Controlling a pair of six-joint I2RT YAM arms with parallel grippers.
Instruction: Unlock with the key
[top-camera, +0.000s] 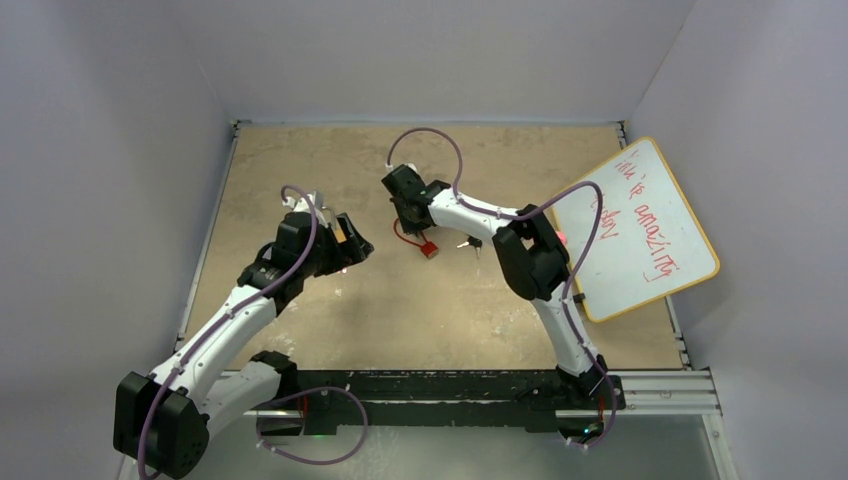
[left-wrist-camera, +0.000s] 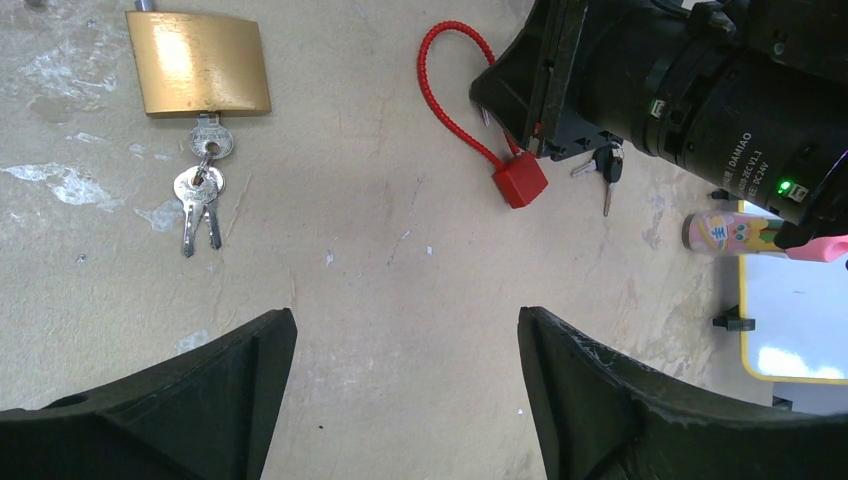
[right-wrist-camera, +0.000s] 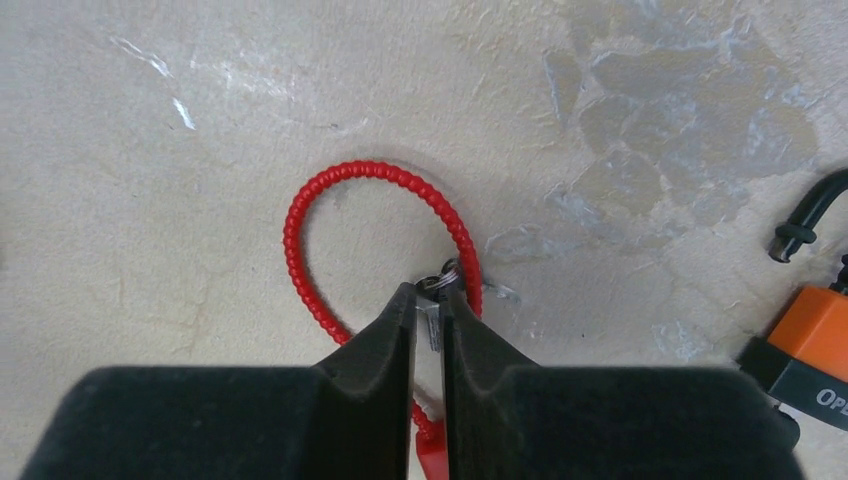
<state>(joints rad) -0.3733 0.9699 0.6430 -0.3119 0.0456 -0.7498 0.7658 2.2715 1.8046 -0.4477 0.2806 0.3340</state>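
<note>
My right gripper (right-wrist-camera: 430, 296) is shut on a small silver key (right-wrist-camera: 432, 328) with a key ring at its tip, right over the red cable lock's loop (right-wrist-camera: 300, 250). In the top view the right gripper (top-camera: 410, 215) hangs just behind the red lock body (top-camera: 428, 248). My left gripper (left-wrist-camera: 405, 330) is open and empty above bare table, left of the lock in the top view (top-camera: 352, 247). The left wrist view shows the red lock body (left-wrist-camera: 520, 181), a brass padlock (left-wrist-camera: 200, 65) with a key in it and spare keys (left-wrist-camera: 198, 195) hanging from it.
A black-headed key (left-wrist-camera: 608, 170) lies beside the right arm (left-wrist-camera: 700, 90). An orange padlock (right-wrist-camera: 815, 345) sits at the right edge of the right wrist view. A whiteboard (top-camera: 640, 225) lies at the table's right side, with a pink bottle (left-wrist-camera: 725, 232) near it.
</note>
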